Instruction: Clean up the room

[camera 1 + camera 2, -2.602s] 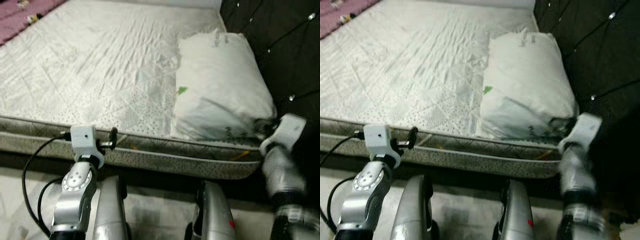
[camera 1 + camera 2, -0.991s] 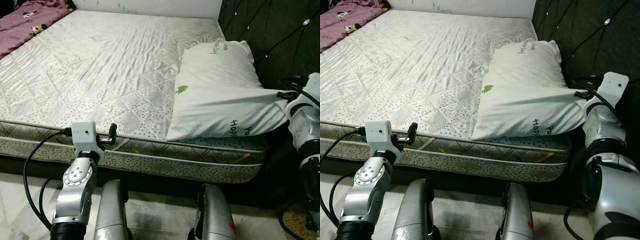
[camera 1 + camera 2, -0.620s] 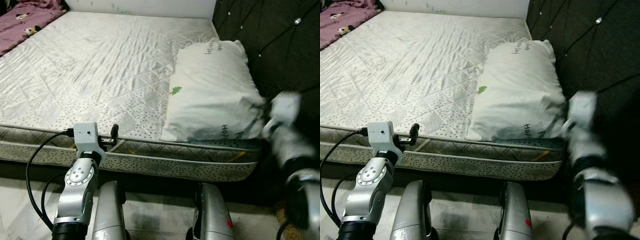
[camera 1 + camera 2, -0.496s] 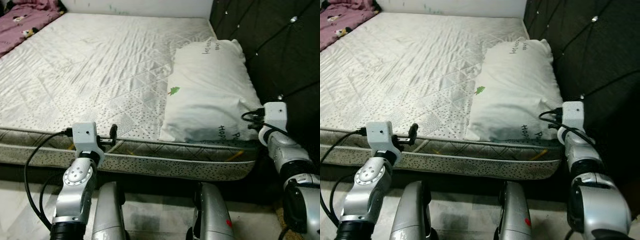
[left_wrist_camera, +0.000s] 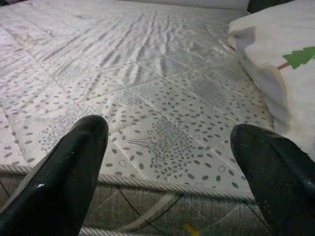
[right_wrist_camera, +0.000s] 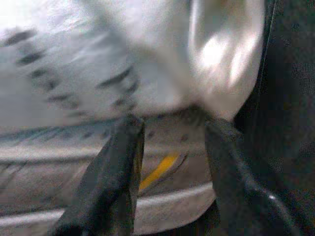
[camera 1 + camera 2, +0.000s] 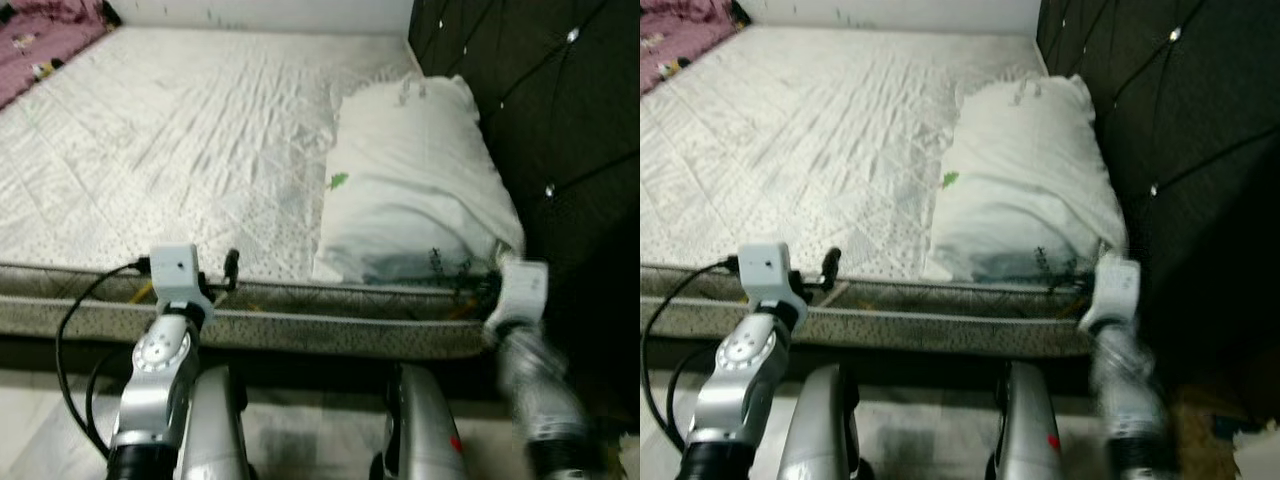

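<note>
A bare quilted mattress [image 7: 190,130] fills most of the head views, with a white wall along its far edge and a dark tufted headboard [image 7: 520,110] running up the robot's right side. A purple blanket [image 7: 40,40] lies at 10 o'clock in the far left corner.

The pillow [image 7: 415,190] lies at about 1 o'clock, its long axis running from the near mattress edge away toward the wall, parallel to the headboard and close against it. Its near short end sits right at the mattress edge, just short of overhanging. A small green tree print marks its left side.

From the pillow toward 9 o'clock the mattress is open, wrinkled fabric with nothing on it as far as the blanket. On the right, the headboard leaves little room beside the pillow. Below the near edge, the mattress's speckled side band drops to a pale floor [image 7: 40,440].

The left gripper [image 7: 230,272] hovers at the near edge around 7 o'clock, well apart from the pillow. Its wrist view shows the two fingers [image 5: 64,177] spread wide over the speckled quilting, with the pillow's side and tree print at the frame's edge.

The right gripper [image 6: 172,162] is at the pillow's near right corner, about 4 o'clock, blurred in the head views. Its wrist view, also blurred, shows the fingers parted with a gap between them, just below the pillow's corner and in front of the side band; they pinch nothing.
</note>
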